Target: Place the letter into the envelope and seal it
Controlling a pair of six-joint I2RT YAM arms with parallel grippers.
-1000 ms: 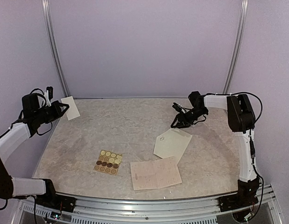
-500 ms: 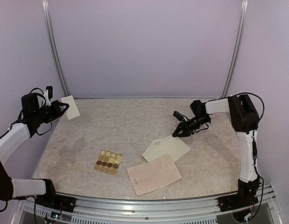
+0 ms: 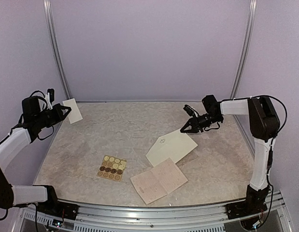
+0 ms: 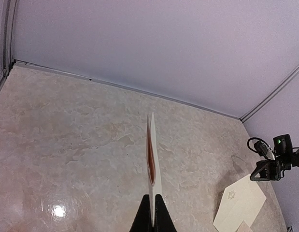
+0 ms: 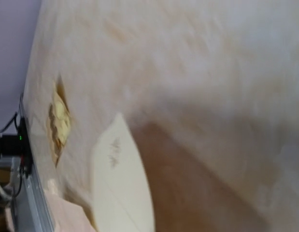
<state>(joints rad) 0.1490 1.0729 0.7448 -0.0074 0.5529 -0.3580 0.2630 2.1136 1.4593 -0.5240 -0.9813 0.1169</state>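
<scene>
The cream envelope (image 3: 171,146) with a small emblem lies right of centre, and its far corner rises to my right gripper (image 3: 184,130), which is shut on that corner. In the blurred right wrist view the envelope (image 5: 122,183) hangs over a broad shadow and my own fingers do not show. The pinkish handwritten letter (image 3: 159,181) lies open near the front edge, touching the envelope's near side. At the far left my left gripper (image 3: 66,111) is shut on a small cream folded paper (image 3: 73,111). That paper (image 4: 151,154) stands edge-on with a reddish inside.
A tan card of round stickers (image 3: 111,168) lies front left of centre, and its edge shows in the right wrist view (image 5: 58,123). Pale walls with two metal rails close the table behind. A metal rail (image 3: 154,210) runs along the near edge.
My right gripper closed on the envelope's far corner and swung back to the right, drawing the envelope up and turning it. The pinkish letter shifted and turned slightly. The left arm stayed still.
</scene>
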